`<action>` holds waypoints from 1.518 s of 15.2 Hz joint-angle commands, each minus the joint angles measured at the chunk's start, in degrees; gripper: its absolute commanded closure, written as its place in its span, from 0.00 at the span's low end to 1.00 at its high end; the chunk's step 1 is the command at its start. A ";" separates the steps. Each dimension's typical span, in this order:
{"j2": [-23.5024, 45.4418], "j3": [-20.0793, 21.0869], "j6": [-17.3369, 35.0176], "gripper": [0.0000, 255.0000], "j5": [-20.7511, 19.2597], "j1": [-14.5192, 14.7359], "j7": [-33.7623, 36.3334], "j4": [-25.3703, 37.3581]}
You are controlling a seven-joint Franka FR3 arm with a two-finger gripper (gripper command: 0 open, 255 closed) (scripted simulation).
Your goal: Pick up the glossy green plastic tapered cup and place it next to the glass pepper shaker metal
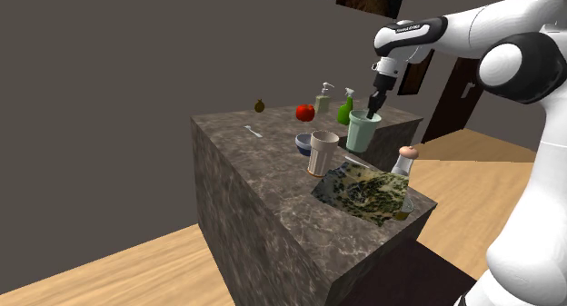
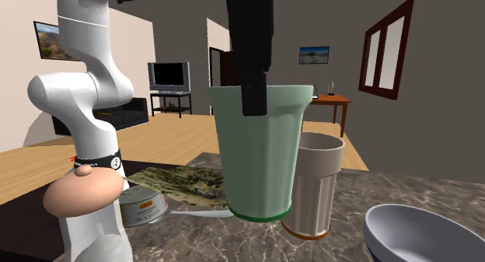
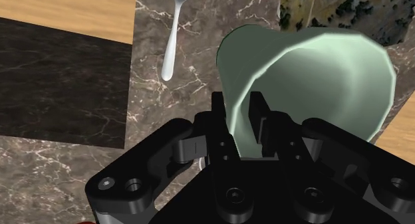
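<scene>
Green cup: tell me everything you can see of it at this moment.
The green cup is pale, glossy and plastic-looking, tapering from a wide open mouth to a narrower base with a darker green band. It is empty and upright. The gripper pinches its rim, one finger inside, one outside. It seems to hang just above the marble counter, beside a beige ribbed cup.

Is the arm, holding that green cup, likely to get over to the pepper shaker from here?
Probably yes. The fingers clasp the rim of the green cup, and the pepper shaker stands close by, to its right in the shoulder view, with nothing standing between them. The beige cup sits off to the other side.
</scene>
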 commanded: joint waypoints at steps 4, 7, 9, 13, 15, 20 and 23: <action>-0.22 0.08 4.02 1.00 0.09 0.21 -0.41 -4.18; -0.01 0.13 6.22 1.00 0.22 0.27 -0.69 -6.20; 0.20 0.17 7.67 1.00 0.34 0.30 -0.88 -7.46; 0.75 0.26 10.50 1.00 0.62 0.34 -1.30 -9.78; 1.10 0.32 11.90 1.00 0.78 0.35 -1.52 -10.85; 2.28 0.48 15.58 1.00 1.31 0.34 -2.16 -13.43; 2.28 0.48 15.58 1.00 1.31 0.34 -2.16 -13.43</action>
